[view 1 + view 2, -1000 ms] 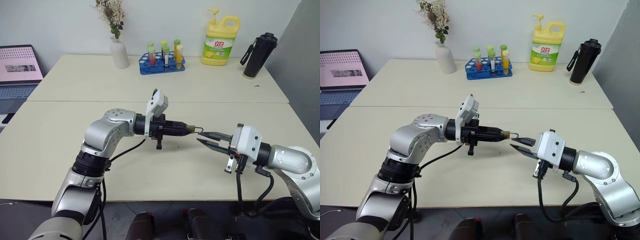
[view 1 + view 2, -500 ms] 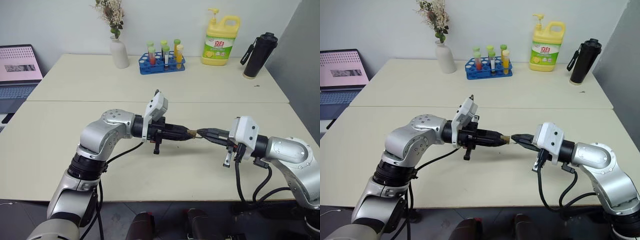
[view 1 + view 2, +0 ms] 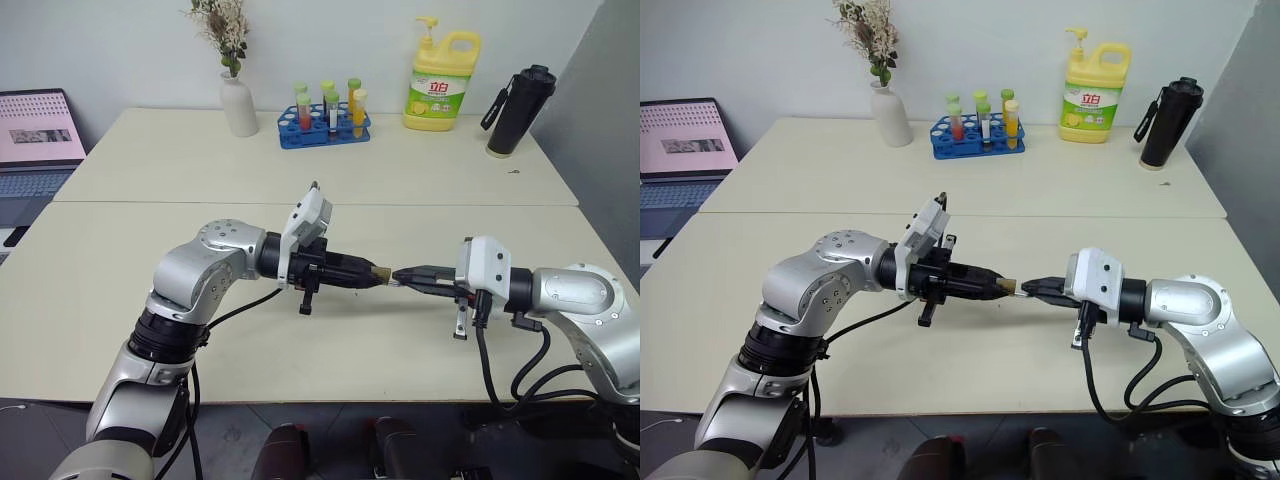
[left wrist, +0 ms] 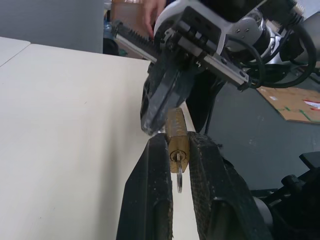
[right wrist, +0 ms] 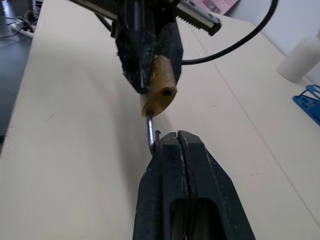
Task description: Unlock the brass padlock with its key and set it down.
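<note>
This looks like a robotics lab set up in an office-like room. Two plain cream tables stand pushed together against a bare white wall. Along the back sit mixed test props: a blue rack of coloured tubes, a yellow detergent jug, a black flask and a white vase of dried flowers. An open laptop stands at the left edge. In the left wrist view, flattened cardboard lies on a dark floor.
</note>
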